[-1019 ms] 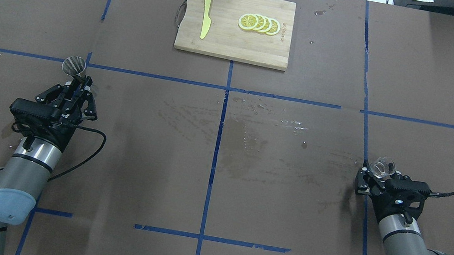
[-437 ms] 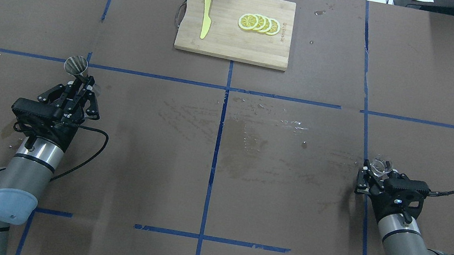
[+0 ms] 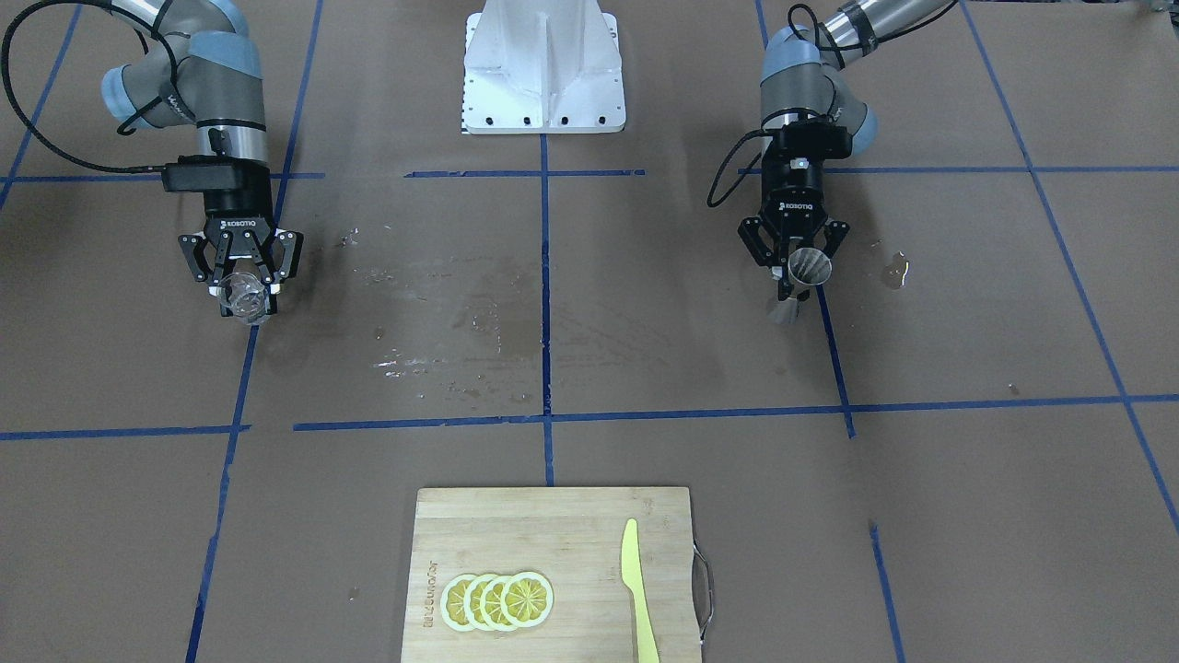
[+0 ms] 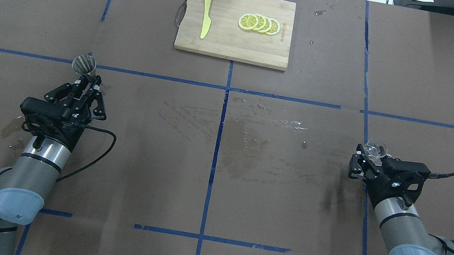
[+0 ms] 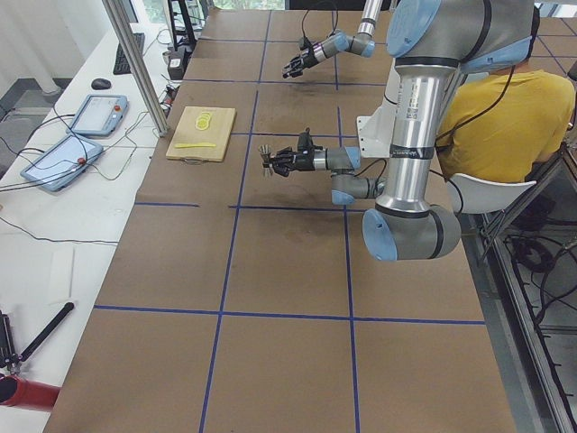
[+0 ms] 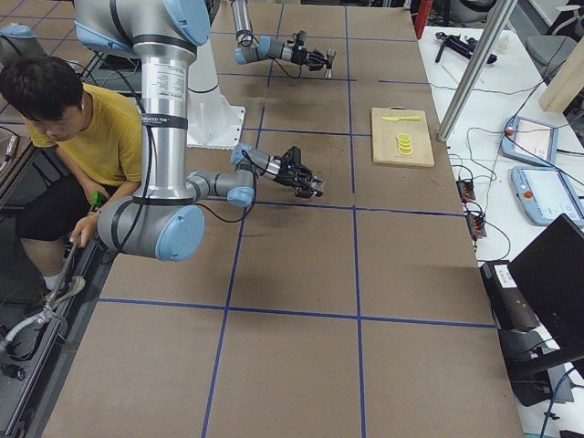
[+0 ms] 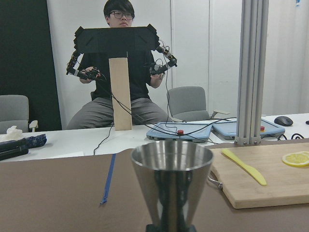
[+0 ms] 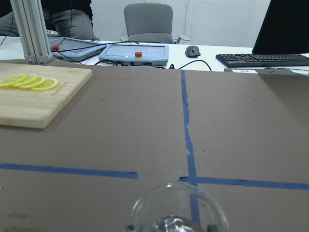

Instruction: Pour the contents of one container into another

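Observation:
My left gripper [image 4: 87, 81] is shut on the waist of a steel cone-shaped cup [image 4: 84, 63], held upright above the table's left half. In the front-facing view this gripper [image 3: 798, 285] and cup [image 3: 811, 267] are on the right. The left wrist view shows the cup [image 7: 172, 179] close up with its mouth upward. My right gripper [image 4: 365, 154] is shut on a small clear glass [image 4: 373, 149] over the table's right half. The glass [image 3: 243, 296] sits between the fingers, and its rim [image 8: 178, 212] fills the bottom of the right wrist view. The two containers are far apart.
A wooden cutting board [image 4: 232, 40] lies at the far centre with a yellow knife [image 4: 206, 14] and several lemon slices [image 4: 259, 23] on it. Wet patches [image 4: 242, 144] mark the brown table's middle. A person [image 6: 68, 119] sits beside the robot's base.
Both arms have moved slightly inward, the right also away from the base. The left carried the steel cup slightly rightward, and the right carried the glass leftward and forward.

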Controlling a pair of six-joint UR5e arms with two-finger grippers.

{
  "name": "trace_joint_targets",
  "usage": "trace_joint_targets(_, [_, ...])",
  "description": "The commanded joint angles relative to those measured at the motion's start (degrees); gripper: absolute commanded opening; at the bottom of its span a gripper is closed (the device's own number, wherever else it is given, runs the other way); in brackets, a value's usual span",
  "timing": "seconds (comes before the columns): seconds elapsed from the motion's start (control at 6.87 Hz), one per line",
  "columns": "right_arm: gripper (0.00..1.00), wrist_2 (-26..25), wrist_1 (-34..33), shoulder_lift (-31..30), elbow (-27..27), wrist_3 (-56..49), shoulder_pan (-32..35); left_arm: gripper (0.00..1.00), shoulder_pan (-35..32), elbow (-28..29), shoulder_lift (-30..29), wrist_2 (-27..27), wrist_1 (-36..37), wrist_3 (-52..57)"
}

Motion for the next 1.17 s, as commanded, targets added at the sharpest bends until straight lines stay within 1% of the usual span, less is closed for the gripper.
trace_joint_targets(0.0, [0.1,4.2,-5.4,7.5,0.8,-1.8,4.6,0.0,0.0,0.0,-4.8,-1.7,0.1,6.0])
trace_joint_targets(0.15, [0.1,4.2,-12.9,13.5,1.0,-1.8,5.4,0.0,0.4,0.4,-6.6,-1.7,0.6,9.9])
trace_joint_targets(0.29, [0.1,4.2,-17.5,17.1,1.2,-1.8,5.5,0.0,0.5,0.8,-8.9,-1.7,0.8,15.0])
trace_joint_targets(0.44, [0.1,4.1,-21.2,20.5,1.3,-1.8,5.4,0.0,0.7,3.2,-10.2,-1.8,1.1,15.4])
trace_joint_targets(0.58, [0.1,4.2,-27.3,24.3,2.8,-1.8,5.4,0.0,0.7,6.1,-13.4,-3.2,1.2,15.6])
trace_joint_targets(0.73, [0.19,4.2,-33.5,25.9,6.2,-1.8,5.1,0.0,0.7,6.3,-13.9,-5.3,1.2,16.4])
trace_joint_targets(0.87, [0.21,4.2,-38.5,28.7,7.5,-1.8,4.8,0.0,0.5,6.3,-15.0,-6.8,4.3,16.4])
trace_joint_targets(1.02, [0.21,4.2,-41.3,30.5,7.7,-1.8,4.0,0.0,0.0,6.3,-17.0,-8.4,6.9,16.4])
